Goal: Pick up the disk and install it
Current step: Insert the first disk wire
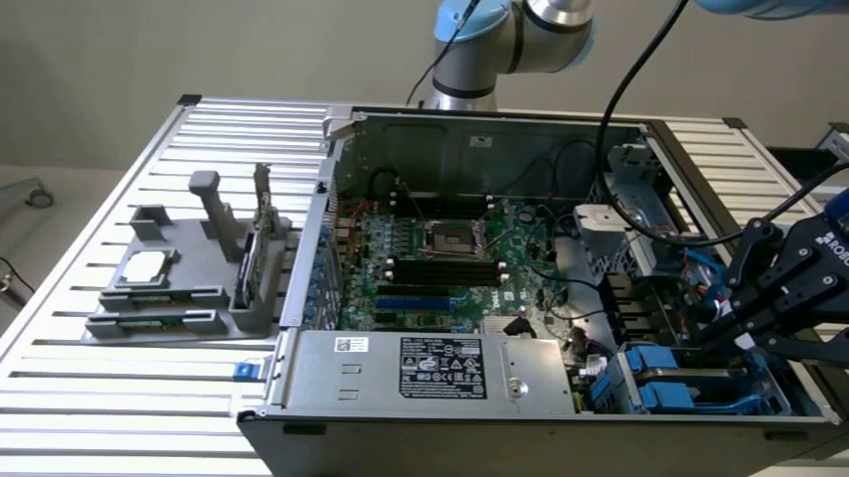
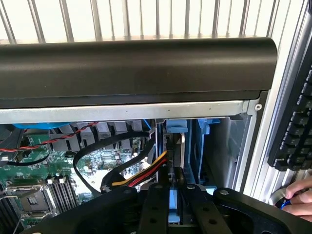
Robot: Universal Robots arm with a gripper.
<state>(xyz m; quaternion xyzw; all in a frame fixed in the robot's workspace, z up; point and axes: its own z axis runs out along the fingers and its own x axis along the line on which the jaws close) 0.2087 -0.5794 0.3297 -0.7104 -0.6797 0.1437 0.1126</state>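
The disk (image 2: 174, 156) shows edge-on in the wrist view, a thin slab with a bright blue rail, standing upright in the blue drive bay (image 2: 204, 146) of the open computer case. My gripper (image 2: 174, 195) is shut on it, a black finger on each side and a strip of blue rail between them. In the exterior view, the gripper (image 1: 734, 338) reaches down into the case's front corner on that view's right, just above the blue drive cages (image 1: 663, 378). The disk's flat faces are hidden.
Yellow, red and black cables (image 2: 141, 170) run close beside the bay. The labelled power-supply box (image 1: 444, 368) and motherboard (image 1: 438, 258) take up the case's middle. A grey fixture (image 1: 173, 288) holding a small chip stands on the slatted table. A keyboard (image 2: 297, 126) and a person's hand (image 2: 300, 197) lie beyond the case.
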